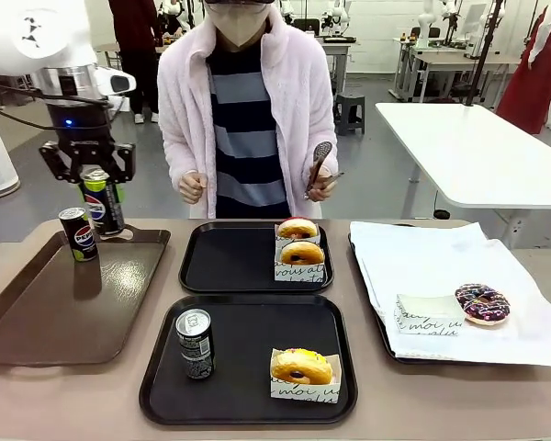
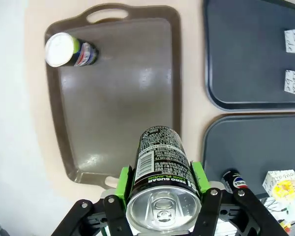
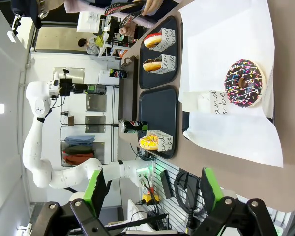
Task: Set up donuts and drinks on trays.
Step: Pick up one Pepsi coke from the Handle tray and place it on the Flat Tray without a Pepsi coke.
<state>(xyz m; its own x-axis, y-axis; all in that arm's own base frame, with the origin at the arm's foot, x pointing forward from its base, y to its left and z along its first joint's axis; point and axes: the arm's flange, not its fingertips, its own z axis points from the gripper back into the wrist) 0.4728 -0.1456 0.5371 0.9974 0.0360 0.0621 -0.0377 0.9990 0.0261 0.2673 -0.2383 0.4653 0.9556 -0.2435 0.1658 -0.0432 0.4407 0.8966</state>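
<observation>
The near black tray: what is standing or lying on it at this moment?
On the near black tray a grey-patterned can stands upright at the left and a yellow-glazed donut lies at the right in a white paper sleeve. The sleeve covers the donut's underside.

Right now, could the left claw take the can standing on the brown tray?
Probably not yet: the left claw is shut on a lifted can, so it has no free grip. The standing can itself looks unobstructed on the brown tray.
</observation>
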